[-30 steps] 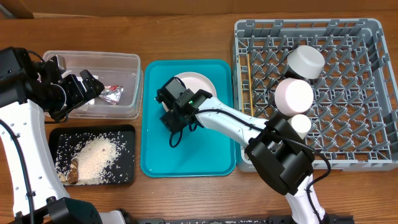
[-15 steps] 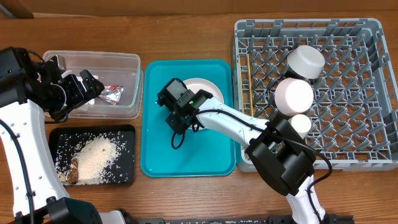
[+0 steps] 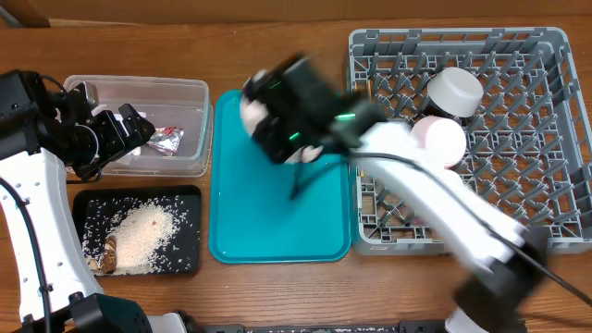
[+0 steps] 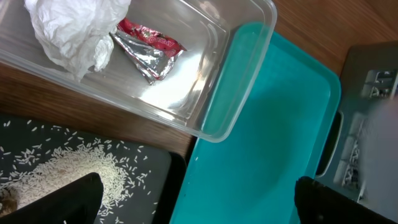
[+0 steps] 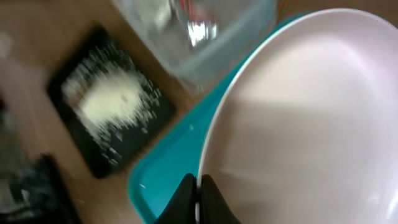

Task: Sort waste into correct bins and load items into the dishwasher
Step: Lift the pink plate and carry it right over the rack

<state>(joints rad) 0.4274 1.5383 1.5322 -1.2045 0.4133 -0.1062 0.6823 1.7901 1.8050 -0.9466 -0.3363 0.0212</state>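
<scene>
R hand [image 5: 198, 186] tight on pink plate [image 5: 298, 124] rim over tray [image 3: 277, 222]; L hand [image 3: 125, 129] spread.

Left gripper [image 3: 137, 128] hangs with jaws spread wide. Right arm [image 3: 435, 185] stretches leftward, blurred; right gripper [image 5: 198, 186] has its 2 fingers pinched on the pale pink plate [image 5: 298, 124] rim.

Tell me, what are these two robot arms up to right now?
They are clearing up after a meal. The right gripper is pinched shut on the rim of a pale pink plate, held above the teal tray; that arm is blurred with motion. The left gripper hangs open over the clear tub, which holds a paper napkin and a foil wrapper. Rice lies in the black tray, and a white bowl and a pink bowl sit in the grey rack.
</scene>
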